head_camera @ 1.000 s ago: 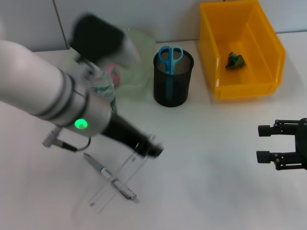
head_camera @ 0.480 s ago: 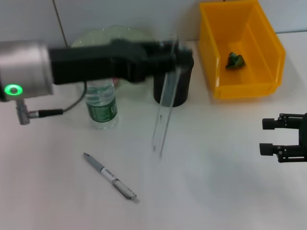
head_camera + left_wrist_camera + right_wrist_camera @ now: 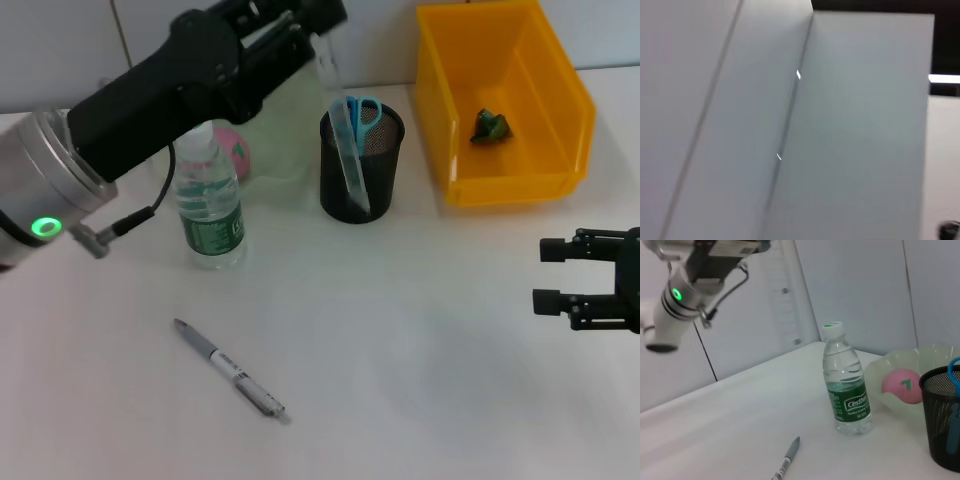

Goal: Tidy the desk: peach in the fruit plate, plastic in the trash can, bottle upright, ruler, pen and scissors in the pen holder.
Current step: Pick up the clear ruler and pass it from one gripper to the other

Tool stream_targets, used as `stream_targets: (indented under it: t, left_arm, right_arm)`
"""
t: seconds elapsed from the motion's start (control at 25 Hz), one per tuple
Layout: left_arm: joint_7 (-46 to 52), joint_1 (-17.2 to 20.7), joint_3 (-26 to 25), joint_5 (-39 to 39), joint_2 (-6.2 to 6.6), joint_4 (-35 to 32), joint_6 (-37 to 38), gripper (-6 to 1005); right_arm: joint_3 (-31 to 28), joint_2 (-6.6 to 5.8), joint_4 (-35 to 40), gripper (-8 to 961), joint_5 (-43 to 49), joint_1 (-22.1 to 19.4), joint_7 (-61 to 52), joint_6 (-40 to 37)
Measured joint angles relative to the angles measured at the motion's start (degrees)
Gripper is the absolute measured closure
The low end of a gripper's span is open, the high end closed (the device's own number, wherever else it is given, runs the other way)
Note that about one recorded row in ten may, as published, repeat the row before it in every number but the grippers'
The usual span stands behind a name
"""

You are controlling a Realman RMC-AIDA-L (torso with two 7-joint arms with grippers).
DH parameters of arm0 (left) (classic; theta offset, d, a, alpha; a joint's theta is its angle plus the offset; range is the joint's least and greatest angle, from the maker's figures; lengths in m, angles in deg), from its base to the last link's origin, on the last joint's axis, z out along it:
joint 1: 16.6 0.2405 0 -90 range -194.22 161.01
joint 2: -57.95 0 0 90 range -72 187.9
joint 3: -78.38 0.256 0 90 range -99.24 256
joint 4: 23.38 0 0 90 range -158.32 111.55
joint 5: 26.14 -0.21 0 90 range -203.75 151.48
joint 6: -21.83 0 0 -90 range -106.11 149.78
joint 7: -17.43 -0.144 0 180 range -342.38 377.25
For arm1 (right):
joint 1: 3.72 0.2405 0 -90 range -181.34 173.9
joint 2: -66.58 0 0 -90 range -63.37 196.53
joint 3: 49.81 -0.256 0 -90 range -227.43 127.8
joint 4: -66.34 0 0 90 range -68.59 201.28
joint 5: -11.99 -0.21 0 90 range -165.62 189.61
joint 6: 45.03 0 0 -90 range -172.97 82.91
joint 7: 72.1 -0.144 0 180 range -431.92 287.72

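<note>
**Ruler held in the left pincer, pen alone on the desk**

The desk (image 3: 420, 400) is a plain white surface backed by a pale grey panelled wall (image 3: 740, 125). At the back stands a black mesh pen holder (image 3: 360, 180), which holds blue-handled scissors (image 3: 358, 110); a clear ruler (image 3: 345, 150) hangs from the left pincer with its lower end outside the holder. To the holder's right sits an orange trash can (image 3: 505, 180) with a crumpled green piece of plastic (image 3: 492, 125) on its floor. To the left a green-labelled water bottle (image 3: 208, 205) stands upright, and behind it a pale green fruit plate (image 3: 920, 365) carries a pink peach (image 3: 902, 386). A grey pen (image 3: 230, 368) lies flat on the open desk near the front, well apart from the rest.

The left arm reaches across above the bottle and plate, its left pincer (image 3: 322, 22) raised above the holder near the ruler's top end; how far its fingers are apart or closed on the ruler cannot be told. The right pincer (image 3: 565, 288) hangs over the desk's right side with fingers spread apart and nothing between them.
</note>
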Motion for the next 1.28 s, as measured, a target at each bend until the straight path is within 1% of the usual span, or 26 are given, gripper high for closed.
stream_targets:
  t: [0.04,0.08,0.12,0.16,0.2,0.24,0.36,0.44,0.48,0.52,0.56,0.6,0.64,0.68,0.72,0.76,0.84,0.92,0.96,1.04,1.08,1.28]
  left_arm:
    - [-7.4,-0.35,3.45,6.97,0.0,3.66,-0.48,586]
    - [-10.69,-0.39,5.43,10.18,0.0,4.95,-0.83,585]
    - [-14.77,-0.4,7.65,14.14,-0.01,6.3,-1.31,584]
    - [-19.87,-0.36,10.93,19.29,-0.02,7.47,-2.02,583]
    - [-19.87,-0.36,10.93,19.29,-0.02,7.47,-2.02,582]
    - [-26.81,-0.13,15.95,26.75,-0.02,8.55,-3.18,581]
    - [-35.34,0.13,22.9,37.01,-0.03,8.85,-5.28,578]
    - [-35.34,0.13,22.9,37.01,-0.03,8.85,-5.28,577]
    - [-41.03,-0.06,27.87,43.87,-0.07,8.84,-6.42,576]
    - [-41.03,-0.06,27.87,43.87,-0.07,8.84,-6.42,575]
    - [-41.03,-0.06,27.87,43.87,-0.07,8.84,-6.42,574]
    - [-41.03,-0.06,27.87,43.87,-0.07,8.84,-6.42,573]
    - [-41.03,-0.06,27.87,43.87,-0.07,8.84,-6.42,572]
    - [-46.18,-0.44,32.66,50.68,-0.08,8.58,-7.62,571]
    - [-56.82,-2.23,41.91,63.47,-0.1,7.98,-10.08,570]
    - [-58.09,-2.68,43.05,64.82,-0.1,7.73,-10.97,569]
    - [-59.35,-3.4,44.11,66.09,-0.1,6.92,-13.41,567]
    - [-59.65,-3.97,44.42,66.56,-0.1,5.61,-17.12,565]
    - [-59.69,-4.16,44.47,66.67,-0.1,4.94,-18.91,564]
    - [-59.69,-4.16,44.47,66.67,-0.1,4.94,-18.91,563]
    - [-60.28,-4.51,44.61,66.81,-0.1,3.77,-21.78,562]
    - [-61.34,-4.67,45.01,67.3,-0.1,3.26,-22.63,557]
  right_arm:
    - [-0.02,0.16,0.02,282,0.0,0.01,0.0,0.05]
    - [-0.08,0.36,0.0,283,-0.04,0.02,0.06,0.16]
    - [-0.46,1.09,-0.12,284,-0.11,0.03,0.58,0.72]
    - [-0.46,1.09,-0.12,285,-0.11,0.03,0.58,0.72]
    - [-0.81,1.7,-0.13,286,-0.16,0.02,1.35,1.22]
    - [-1.14,2.19,-0.14,287,-0.27,0.01,2.19,1.63]
    - [-2.65,4.2,-0.4,290,-1.39,-0.23,6.16,2.72]
    - [-3.93,5.41,-1.53,292,-3.66,-0.46,9.77,2.91]
    - [-4.35,5.76,-2.35,293,-5.03,-0.54,11.42,2.94]
    - [-4.65,6.07,-5.43,294,-9.35,-0.66,15.4,2.95]
    - [-4.65,6.07,-5.43,295,-9.35,-0.66,15.4,2.95]
    - [-4.66,6.13,-6.78,296,-11.43,-0.72,17.25,2.93]
    - [-4.68,6.3,-10.31,297,-15.78,-0.83,22.12,2.92]
    - [-4.68,6.3,-10.31,298,-15.78,-0.83,22.12,2.92]
    - [-4.67,6.57,-13.6,299,-18.87,-0.78,27.68,2.97]
    - [-4.67,6.57,-13.6,300,-18.87,-0.78,27.68,2.97]
    - [-4.65,6.81,-16.48,302,-21.4,-0.23,32.9,3.24]
    - [-4.62,6.91,-18.96,304,-23.17,1.35,35.9,3.71]
    - [-4.62,6.91,-18.96,305,-23.17,1.35,35.9,3.71]
    - [-4.63,6.95,-20.16,307,-23.73,2.76,36.44,4.27]
    - [-4.63,6.97,-20.67,308,-23.87,3.36,36.52,4.73]
    - [-4.63,7.1,-24.13,313,-25.13,6.62,37.57,7.8]
